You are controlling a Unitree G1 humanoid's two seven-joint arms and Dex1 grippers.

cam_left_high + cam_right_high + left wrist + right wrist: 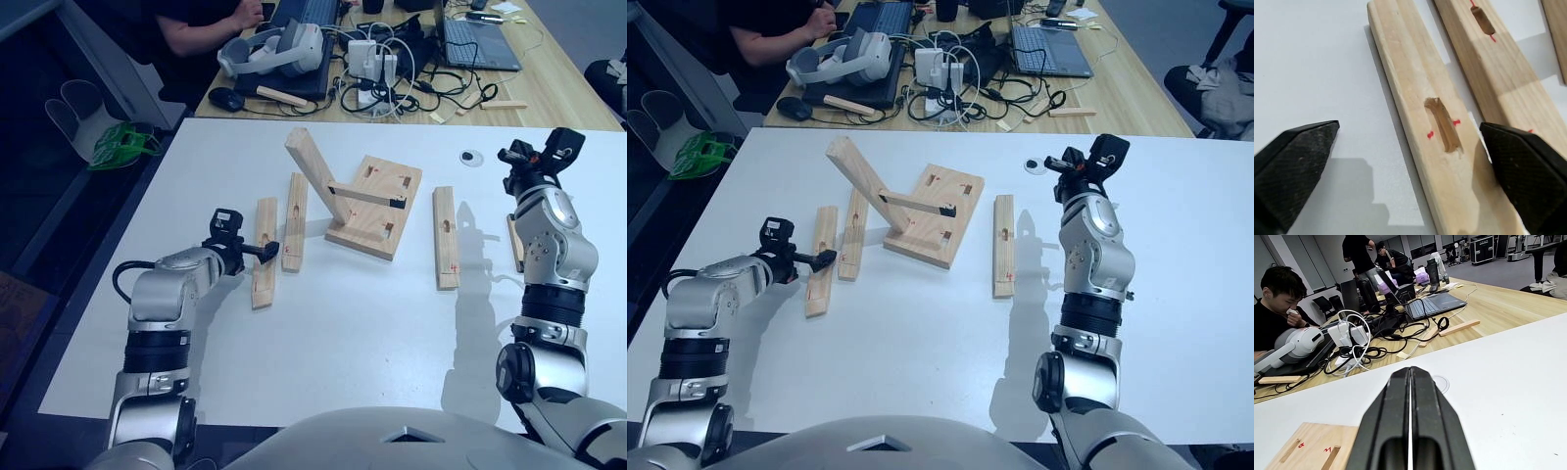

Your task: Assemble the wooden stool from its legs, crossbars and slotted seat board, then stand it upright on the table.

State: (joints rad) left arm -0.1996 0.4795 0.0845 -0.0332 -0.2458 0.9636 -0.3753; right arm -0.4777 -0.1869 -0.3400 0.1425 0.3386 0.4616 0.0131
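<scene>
My left gripper (1409, 128) is open wide over a flat pale wooden leg with a slot (263, 279), lying at the left of the white table (343, 333). I guess it is light, stiff and smooth; I would pinch its long edges near the middle. The oblong wooden seat board (382, 220) sits mid-table. My right gripper (1409, 431) is shut, empty. That arm half hides another wooden piece (514, 243).

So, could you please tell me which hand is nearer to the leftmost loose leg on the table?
Left. The left hand is open around that leg; the right hand, shut, is raised far off on the other side of the seat board.
</scene>
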